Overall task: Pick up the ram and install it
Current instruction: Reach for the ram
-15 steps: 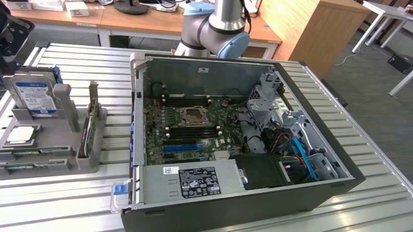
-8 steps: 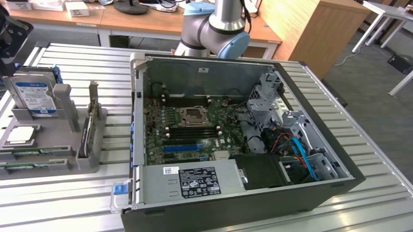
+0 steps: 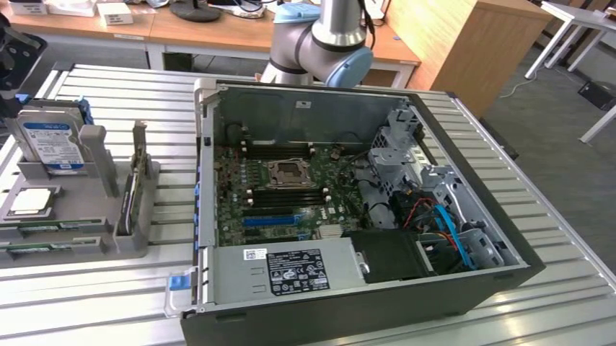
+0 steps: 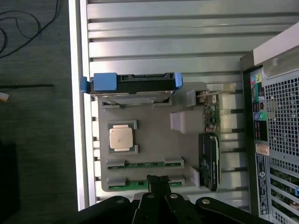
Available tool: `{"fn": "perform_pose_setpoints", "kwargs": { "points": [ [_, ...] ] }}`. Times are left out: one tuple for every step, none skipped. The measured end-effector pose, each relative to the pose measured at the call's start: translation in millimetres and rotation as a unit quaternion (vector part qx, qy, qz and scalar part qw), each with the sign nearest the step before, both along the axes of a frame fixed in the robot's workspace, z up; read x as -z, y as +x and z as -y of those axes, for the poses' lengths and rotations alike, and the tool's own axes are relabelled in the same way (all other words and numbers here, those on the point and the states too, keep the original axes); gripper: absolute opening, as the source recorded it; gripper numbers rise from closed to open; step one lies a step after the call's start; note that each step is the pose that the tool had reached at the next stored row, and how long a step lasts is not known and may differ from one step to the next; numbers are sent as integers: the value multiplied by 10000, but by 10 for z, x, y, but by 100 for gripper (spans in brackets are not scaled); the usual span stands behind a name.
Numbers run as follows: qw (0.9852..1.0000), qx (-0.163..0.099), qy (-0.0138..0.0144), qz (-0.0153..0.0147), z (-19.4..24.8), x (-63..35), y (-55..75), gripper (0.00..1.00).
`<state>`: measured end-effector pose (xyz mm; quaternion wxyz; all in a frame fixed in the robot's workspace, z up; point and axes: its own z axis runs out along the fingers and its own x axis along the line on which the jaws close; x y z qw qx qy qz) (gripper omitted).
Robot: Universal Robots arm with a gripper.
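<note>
Two rams, thin green sticks, lie side by side in slots of a grey holder (image 4: 154, 140): one ram (image 4: 145, 164) and a second (image 4: 135, 185) at the holder's edge. In the exterior view the rams (image 3: 43, 231) sit at the front of that holder (image 3: 86, 216), at the exterior view's left. My gripper (image 4: 158, 180) hangs well above the holder, over the second ram. Its dark fingers are shut together with nothing between them. A dark part of the wrist (image 3: 14, 65) shows above the holder's far end.
The holder also carries a blue-labelled hard drive (image 3: 53, 140), a processor (image 4: 120, 138) and an upright card (image 4: 210, 154). The open computer case (image 3: 366, 187) lies on the slatted table, its motherboard (image 3: 279, 191) with dark memory slots exposed. The arm's base (image 3: 322, 43) stands behind it.
</note>
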<state>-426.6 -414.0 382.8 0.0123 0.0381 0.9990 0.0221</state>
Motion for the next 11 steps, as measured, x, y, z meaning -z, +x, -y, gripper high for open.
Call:
{"fn": "perform_pose_setpoints", "kwargs": {
  "points": [
    [10000, 0, 0, 0, 14, 0, 0, 11],
    [10000, 0, 0, 0, 29, 0, 0, 11],
    [10000, 0, 0, 0, 43, 0, 0, 11],
    [10000, 0, 0, 0, 59, 0, 0, 11],
    [10000, 0, 0, 0, 73, 0, 0, 11],
    [10000, 0, 0, 0, 90, 0, 0, 11],
    [10000, 0, 0, 0, 104, 0, 0, 11],
    [10000, 0, 0, 0, 118, 0, 0, 11],
    [10000, 0, 0, 0, 132, 0, 0, 11],
    [10000, 0, 0, 0, 146, 0, 0, 11],
    [10000, 0, 0, 0, 161, 0, 0, 11]
  ]
}}
